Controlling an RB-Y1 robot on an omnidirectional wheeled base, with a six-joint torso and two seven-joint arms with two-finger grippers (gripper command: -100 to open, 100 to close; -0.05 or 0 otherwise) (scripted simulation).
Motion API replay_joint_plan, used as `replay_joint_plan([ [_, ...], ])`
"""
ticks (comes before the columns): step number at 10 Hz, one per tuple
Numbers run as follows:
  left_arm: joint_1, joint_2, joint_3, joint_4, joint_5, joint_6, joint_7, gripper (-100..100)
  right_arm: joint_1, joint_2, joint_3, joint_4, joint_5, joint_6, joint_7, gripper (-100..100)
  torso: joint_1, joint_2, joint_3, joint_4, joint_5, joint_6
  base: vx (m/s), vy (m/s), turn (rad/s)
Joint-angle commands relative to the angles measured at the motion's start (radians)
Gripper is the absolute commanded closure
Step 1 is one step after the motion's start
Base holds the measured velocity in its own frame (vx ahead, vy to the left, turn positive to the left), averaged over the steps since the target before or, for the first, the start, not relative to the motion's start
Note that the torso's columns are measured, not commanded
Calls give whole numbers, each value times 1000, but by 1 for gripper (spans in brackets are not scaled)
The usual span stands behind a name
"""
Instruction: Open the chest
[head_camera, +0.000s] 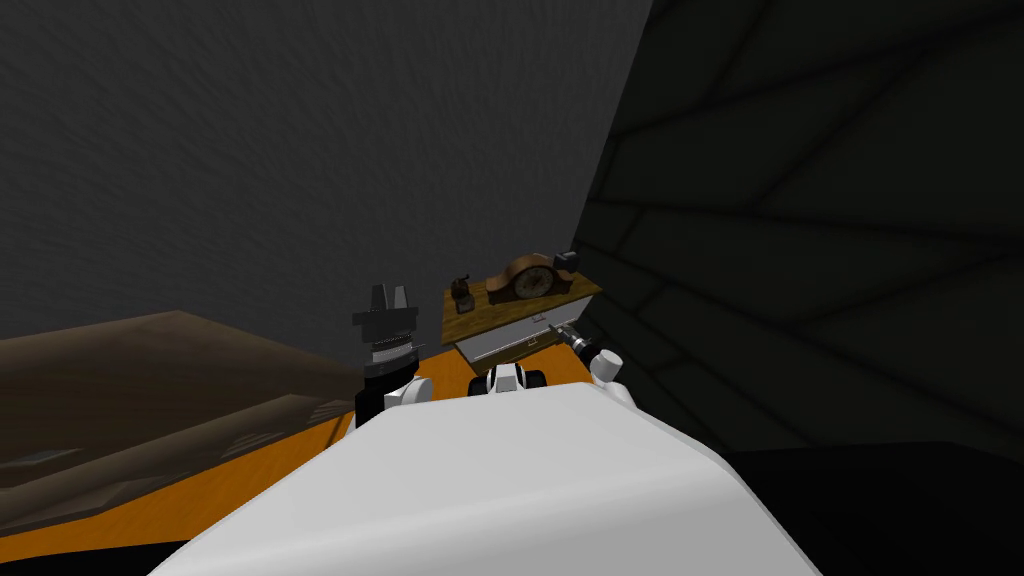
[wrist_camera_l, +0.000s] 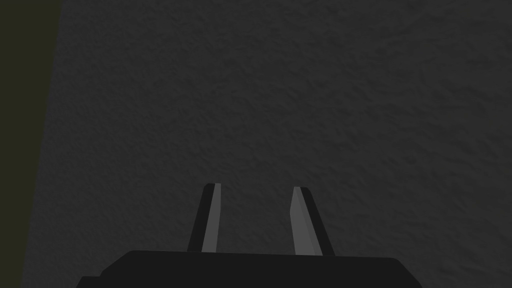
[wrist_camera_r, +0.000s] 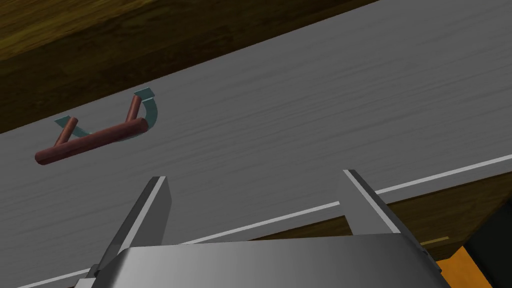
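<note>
Two fingers of my right gripper are standing apart, facing the grey drawer front of the chest, with its reddish-brown bar handle lying off to one side. The wooden-topped chest is sitting in the corner, carrying a clock. My left gripper is hovering, fingers apart.

- The chest has a pale grey front with faint lengthwise grain and one thin white line. Its top is mottled yellow-brown wood.
- The handle is reddish brown, on dull teal mounts.
- The clock on the chest's top is warm brown with a pale dial.
- The floor is bright orange.
- The back wall is dark grey and finely stippled.
- The side wall is near-black with darker crossing lines.
- The right gripper has light grey jaws.
</note>
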Motion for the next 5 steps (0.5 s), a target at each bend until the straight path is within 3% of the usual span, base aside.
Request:
replay_joint_plan([
  [1, 0, 0, 0, 0, 0, 0, 0, 0, -9, 4, -14, 54, -67, 59, 9, -100, 1, 1, 1, 0, 0, 0, 28, -10, 44],
  [2, 0, 0, 0, 0, 0, 0, 0, 0, -9, 4, -14, 59, -94, 64, 9, -100, 0, 1, 1, 0, 0, 0, 29, -11, 27],
  [5, 0, 0, 0, 0, 0, 0, 0, 0, -21, 16, -37, 144, -186, 152, 30, -100, 0, 1, 0, 0, 0, 0, 16, -15, 48],
])
